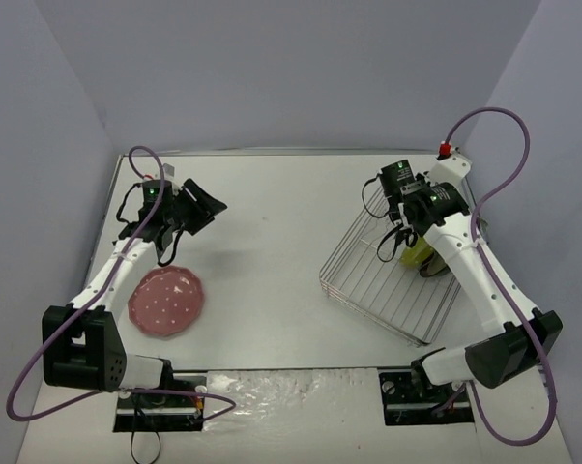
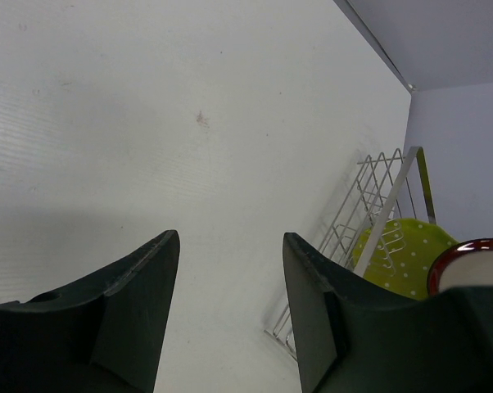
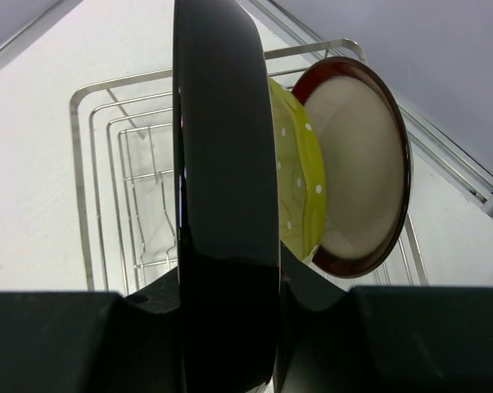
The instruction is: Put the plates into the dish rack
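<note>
Third plate going in, I judge. Dark-rimmed plate [image 3: 226, 205] hangs edge-on over the dish rack [image 1: 378, 290], just beside the yellow-green plate [image 3: 300, 180] and red-rimmed plate [image 3: 357, 172] standing at the rack's right side. Right fingers [image 3: 50, 336] clamped on it. Next: lower between prongs, release. Pink plate [image 1: 166, 301] lies on the table [image 1: 272, 242], well left of the rack. Left fingers [image 2: 140, 303] apart, empty.

White table [image 1: 291, 213]; small dark speck [image 2: 201, 119]; pale lavender walls [image 1: 272, 68]

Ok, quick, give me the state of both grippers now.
Left gripper: open, holding nothing.
Right gripper: shut on a dark plate, held edge-on above the dish rack.
</note>
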`<state>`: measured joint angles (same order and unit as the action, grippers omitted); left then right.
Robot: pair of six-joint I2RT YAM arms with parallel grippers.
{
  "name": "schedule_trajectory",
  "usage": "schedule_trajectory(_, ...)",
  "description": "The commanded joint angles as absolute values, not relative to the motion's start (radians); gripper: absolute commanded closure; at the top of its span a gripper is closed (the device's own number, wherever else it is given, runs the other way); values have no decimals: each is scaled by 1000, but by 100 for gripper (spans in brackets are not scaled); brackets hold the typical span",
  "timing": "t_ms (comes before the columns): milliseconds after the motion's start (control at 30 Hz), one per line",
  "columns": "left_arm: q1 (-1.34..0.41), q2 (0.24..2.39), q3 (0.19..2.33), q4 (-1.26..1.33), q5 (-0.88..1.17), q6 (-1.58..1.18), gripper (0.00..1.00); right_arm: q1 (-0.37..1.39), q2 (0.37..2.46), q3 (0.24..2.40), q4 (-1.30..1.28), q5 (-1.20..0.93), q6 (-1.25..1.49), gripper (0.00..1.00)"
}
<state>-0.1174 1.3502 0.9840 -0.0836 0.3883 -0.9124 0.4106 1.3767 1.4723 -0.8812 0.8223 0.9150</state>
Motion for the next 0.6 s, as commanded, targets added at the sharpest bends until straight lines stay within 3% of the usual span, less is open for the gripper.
schedule_trajectory(0, -123, 1336, 1000, -17, 402, -913, 51, 348, 1335, 1429, -725, 870, 872, 100)
schedule_trajectory(567, -123, 1342, 1006, -17, 404, -910, 52, 260, 1370, 1350, -549, 710, 761, 100)
